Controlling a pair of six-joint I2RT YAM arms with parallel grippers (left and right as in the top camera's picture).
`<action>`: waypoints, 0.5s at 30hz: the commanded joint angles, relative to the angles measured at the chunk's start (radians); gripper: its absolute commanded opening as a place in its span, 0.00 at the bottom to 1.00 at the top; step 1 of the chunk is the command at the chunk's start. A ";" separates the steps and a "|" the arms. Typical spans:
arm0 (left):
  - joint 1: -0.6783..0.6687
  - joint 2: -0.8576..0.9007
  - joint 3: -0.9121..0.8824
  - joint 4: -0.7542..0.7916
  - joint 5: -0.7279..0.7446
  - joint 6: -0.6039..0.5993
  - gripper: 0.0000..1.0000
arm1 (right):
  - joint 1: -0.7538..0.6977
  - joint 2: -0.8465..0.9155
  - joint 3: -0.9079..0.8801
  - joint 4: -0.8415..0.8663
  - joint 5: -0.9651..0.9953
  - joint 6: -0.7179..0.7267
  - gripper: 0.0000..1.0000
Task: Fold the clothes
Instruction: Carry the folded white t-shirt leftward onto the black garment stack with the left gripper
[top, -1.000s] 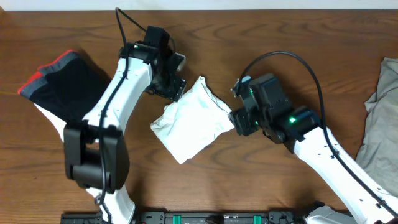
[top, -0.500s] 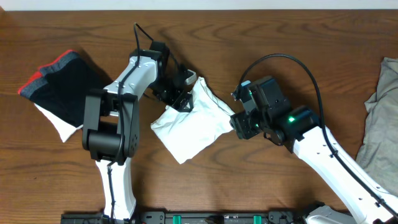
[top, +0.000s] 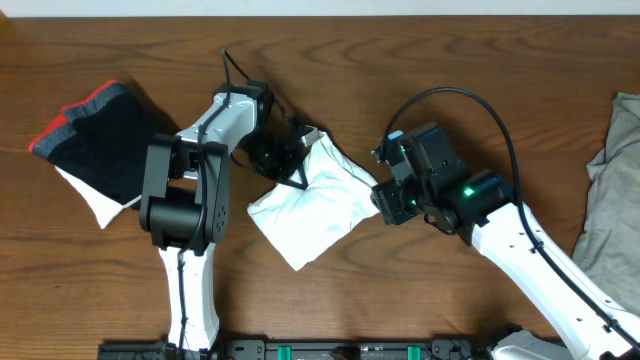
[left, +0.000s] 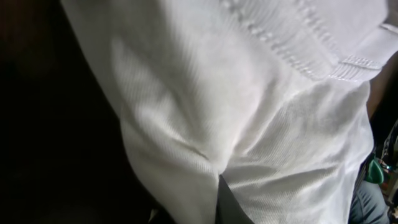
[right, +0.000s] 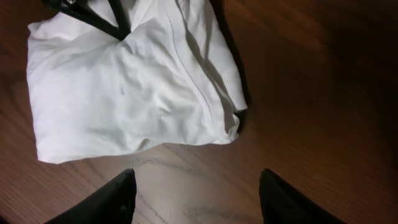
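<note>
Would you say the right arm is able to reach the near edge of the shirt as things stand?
Probably yes: the right end effector is open and faces the shirt, with only bare table between them.

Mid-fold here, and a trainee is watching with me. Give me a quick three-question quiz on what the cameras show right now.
1. Short answer: which gripper is shut on the folded white T-shirt?
2. True or false: the right gripper has cloth between its fingers.
3. Pick one: what lies far left in the overhead view? A) a grey cloth B) a black garment with red trim C) a cardboard box

Key:
1. The left gripper, pinching the shirt's upper edge.
2. False; it is open above bare wood.
3. B
</note>
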 joint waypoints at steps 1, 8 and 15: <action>0.012 0.018 -0.003 0.014 -0.002 -0.002 0.06 | 0.003 0.005 0.000 -0.010 -0.008 0.016 0.61; 0.071 -0.016 0.135 -0.024 -0.359 -0.291 0.06 | 0.003 0.005 0.000 -0.033 -0.008 0.015 0.61; 0.134 -0.170 0.226 -0.035 -0.446 -0.335 0.06 | 0.003 0.005 0.000 -0.032 -0.007 0.015 0.61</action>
